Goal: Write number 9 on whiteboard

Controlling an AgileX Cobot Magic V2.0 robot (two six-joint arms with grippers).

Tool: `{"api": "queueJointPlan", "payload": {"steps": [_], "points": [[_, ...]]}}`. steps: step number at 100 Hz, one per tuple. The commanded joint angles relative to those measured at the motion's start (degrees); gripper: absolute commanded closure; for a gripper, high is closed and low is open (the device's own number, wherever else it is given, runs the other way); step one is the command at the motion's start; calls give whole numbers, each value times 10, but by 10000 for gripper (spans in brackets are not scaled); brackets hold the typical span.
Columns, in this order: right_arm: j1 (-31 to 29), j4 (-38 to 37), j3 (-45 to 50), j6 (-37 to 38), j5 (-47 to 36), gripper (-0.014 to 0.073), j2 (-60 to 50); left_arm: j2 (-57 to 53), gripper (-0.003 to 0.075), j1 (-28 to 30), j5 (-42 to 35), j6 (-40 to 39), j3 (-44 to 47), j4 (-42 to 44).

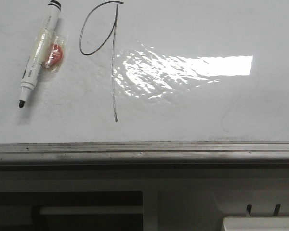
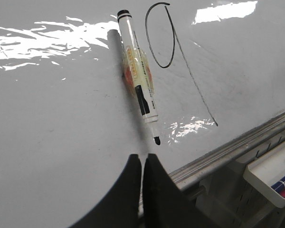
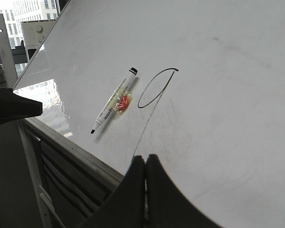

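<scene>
- Front view: number 9 (image 1: pixel 103 53) drawn in thin black line on the whiteboard (image 1: pixel 207 110), upper left part of the board; open loop, long tail running down toward the grey ledge (image 1: pixel 144 151).
- Marker pen (image 1: pixel 38 54) lies flat on the board just left of the 9, apart from the line, uncapped black tip toward the ledge, black cap end away from it.
- Clear tape with an orange-red patch (image 1: pixel 54 54) wrapped around the pen's middle.
- Front view shows no gripper; big window glare right of the 9's tail.
- Left wrist view: 9 (image 2: pixel 173 52) and pen (image 2: pixel 138 78) visible; only this view shows a white tray (image 2: pixel 263 173) below the ledge with blue and pink pens in it.
- Right wrist view: 9 (image 3: pixel 154 92), pen (image 3: pixel 113 102), plus a dark arm part (image 3: pixel 12 107) at the board's edge and buildings through a window.
- Writing: black label block and small print on the pen barrel, too small to read.
- Left gripper (image 2: pixel 143 164): fingers pressed together, nothing between them, off the board, tips near the pen tip.
- Right gripper (image 3: pixel 145 164): fingers closed together, holding nothing, clear of the board.
</scene>
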Motion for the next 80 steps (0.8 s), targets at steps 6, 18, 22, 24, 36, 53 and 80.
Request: {"api": "queueJointPlan", "payload": {"steps": [6,18,22,24,36,53,80], "points": [[1,-4,-14,-4,-42,664,6,3,740,0,-39,-3,-17,-3],[1,-4,-14,-4,-42,664,6,3,740,0,-39,-3,-17,-3],[1,-4,-14,-4,-42,664,6,3,740,0,-39,-3,-17,-3],[1,-4,-14,-4,-42,664,6,3,740,0,-39,-3,-17,-3],[1,-4,-14,-4,-42,664,6,3,740,0,-38,-3,-17,-2],[1,-4,-14,-4,-42,664,6,3,740,0,-34,-3,-17,-2],[1,-4,-14,-4,-42,664,6,-39,741,40,-19,-1,34,-90]]}}
